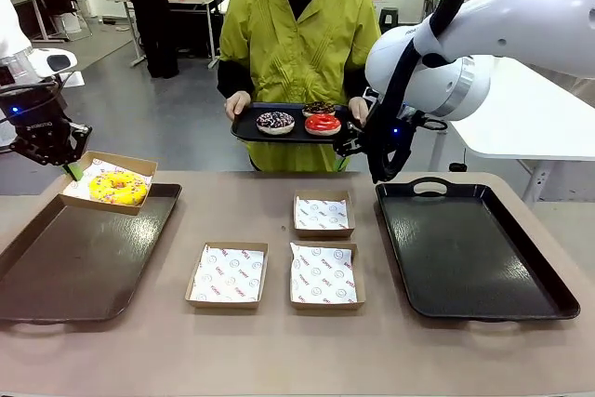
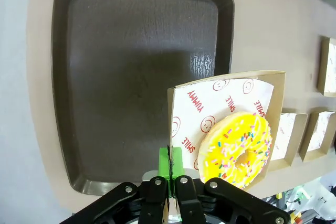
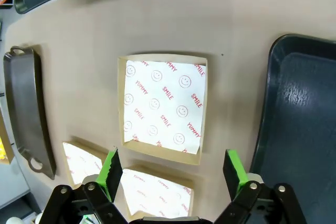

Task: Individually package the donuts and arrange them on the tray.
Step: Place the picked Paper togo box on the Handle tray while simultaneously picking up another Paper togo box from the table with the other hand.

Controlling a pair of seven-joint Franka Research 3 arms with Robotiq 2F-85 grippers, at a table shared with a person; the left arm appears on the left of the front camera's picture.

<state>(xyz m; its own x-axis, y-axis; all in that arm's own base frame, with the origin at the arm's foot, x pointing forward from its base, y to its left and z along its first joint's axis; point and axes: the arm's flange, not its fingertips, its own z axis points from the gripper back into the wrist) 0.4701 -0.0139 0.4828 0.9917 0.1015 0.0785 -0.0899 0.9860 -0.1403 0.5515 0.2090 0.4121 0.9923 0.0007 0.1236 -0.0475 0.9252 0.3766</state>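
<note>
the left gripper [image 1: 67, 166] is clamped on the edge of a paper-lined box [image 1: 130, 166], holding it tilted over the far corner of the left tray [image 1: 84, 267]. the yellow-iced donut [image 1: 118, 190] sits in that box. whether the box touches the tray is unclear. on the tan table [image 1: 279, 350] three more lined boxes [image 1: 228, 275] lie between the trays. past the far edge a person holds a small black tray [image 1: 244, 127] with the sprinkled donut [image 1: 275, 122], red donut [image 1: 323, 124] and dark chocolate donut [image 1: 319, 108]. the right gripper [image 3: 173, 163] hangs above the boxes, jaws spread wide, gripping nothing. the right tray [image 1: 483, 258] lies beside them. grey floor and other tables lie behind. the right arm covers the small tray's right end, and the left tray is cut off at the picture's edge.
</note>
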